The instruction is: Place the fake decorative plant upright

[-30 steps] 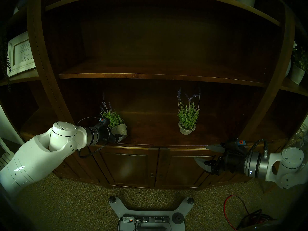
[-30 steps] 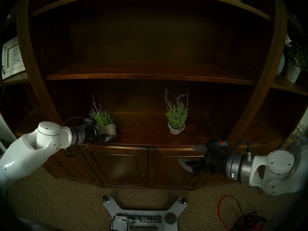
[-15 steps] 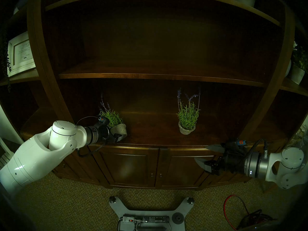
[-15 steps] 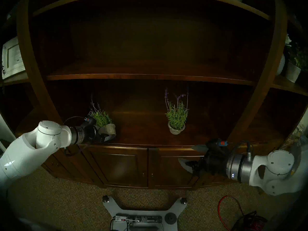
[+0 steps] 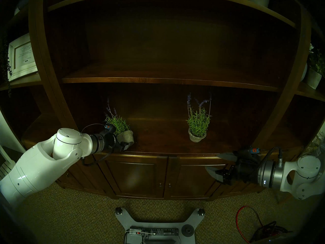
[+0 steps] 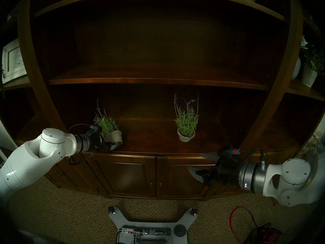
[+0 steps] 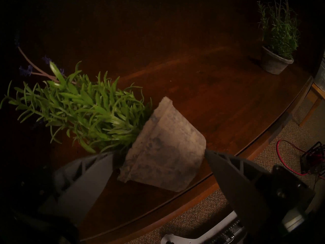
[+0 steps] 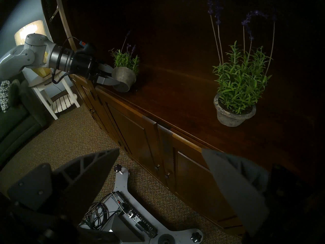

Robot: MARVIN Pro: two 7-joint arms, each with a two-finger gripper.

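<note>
The fake lavender plant point(image 5: 118, 124) in its grey pot point(image 5: 127, 136) is at the left front of the lower wooden shelf point(image 5: 161, 143). The pot leans, with the stems slanting up to the left. My left gripper point(image 5: 125, 139) is open around the pot. In the left wrist view the pot point(image 7: 163, 146) lies between the fingers. One fingertip point(image 7: 211, 155) is at its base corner, and a small gap shows at the other point(image 7: 105, 160). My right gripper point(image 5: 212, 161) is open and empty, in front of the cabinet doors below the shelf edge.
A second lavender plant point(image 5: 197, 125) stands upright on the same shelf to the right. Another shelf board point(image 5: 167, 80) is overhead. A picture frame point(image 5: 21, 57) is in the left bay and potted greenery point(image 5: 314, 74) in the right bay. A red cable point(image 5: 246, 220) lies on the carpet.
The left arm has shifted slightly to the right. The plant's stems swayed a little left, then back. The right arm has not moved.
</note>
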